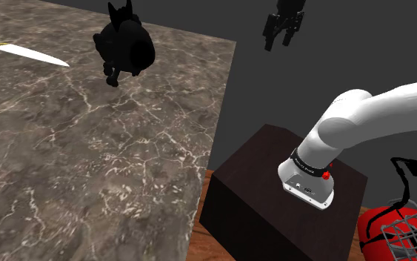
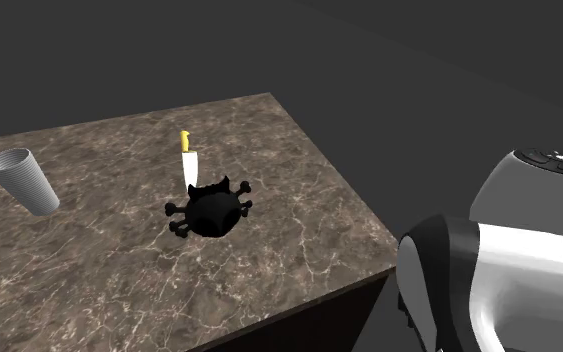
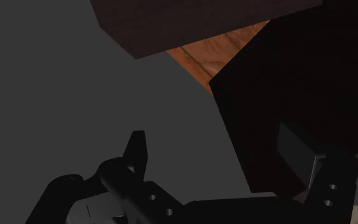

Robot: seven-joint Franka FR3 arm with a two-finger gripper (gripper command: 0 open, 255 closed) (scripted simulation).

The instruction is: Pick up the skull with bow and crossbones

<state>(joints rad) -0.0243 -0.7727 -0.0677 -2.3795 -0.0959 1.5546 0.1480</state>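
Past the table [image 1: 88, 170] edge, gripper [image 1: 278, 43] aloft, skull [image 1: 125, 46] well apart

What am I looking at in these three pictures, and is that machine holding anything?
It is a white robot arm on a dark box stand, ending in a black two-finger gripper. One picture looks over the stand, one across the table, and one comes from a camera on the hand. On the marbled table are a black skull with bow and crossbones, a yellow-handled knife and a grey cup. The gripper hangs open in the air, away from the skull, holding nothing.
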